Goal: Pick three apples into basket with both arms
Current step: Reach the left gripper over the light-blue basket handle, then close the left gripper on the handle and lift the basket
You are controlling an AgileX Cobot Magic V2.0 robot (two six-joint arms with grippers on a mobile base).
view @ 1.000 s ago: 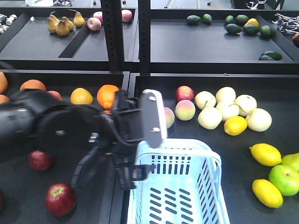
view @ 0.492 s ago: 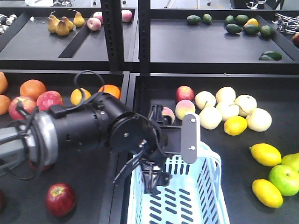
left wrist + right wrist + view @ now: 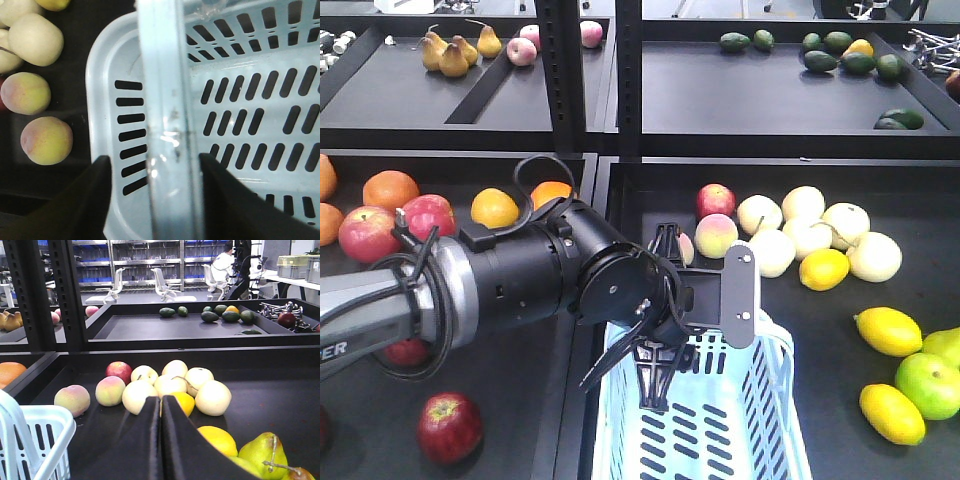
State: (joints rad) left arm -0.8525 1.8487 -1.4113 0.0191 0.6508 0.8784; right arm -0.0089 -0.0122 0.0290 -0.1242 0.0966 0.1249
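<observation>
Left arm, black and grey
Glossy black round housings, a grey segment with white lettering, looping black cables, and a grey plate with two screws.

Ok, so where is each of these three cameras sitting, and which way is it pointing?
Front-facing: up on the robot, looking forward and down over the fruit trays; the left arm reaches across to the basket.
Left wrist: on the left arm, looking down into the basket, its handle standing inside the open left gripper.
Right wrist: low, looking level across the right tray; the shut right gripper fills the bottom.
Shared: all three show the basket.
</observation>
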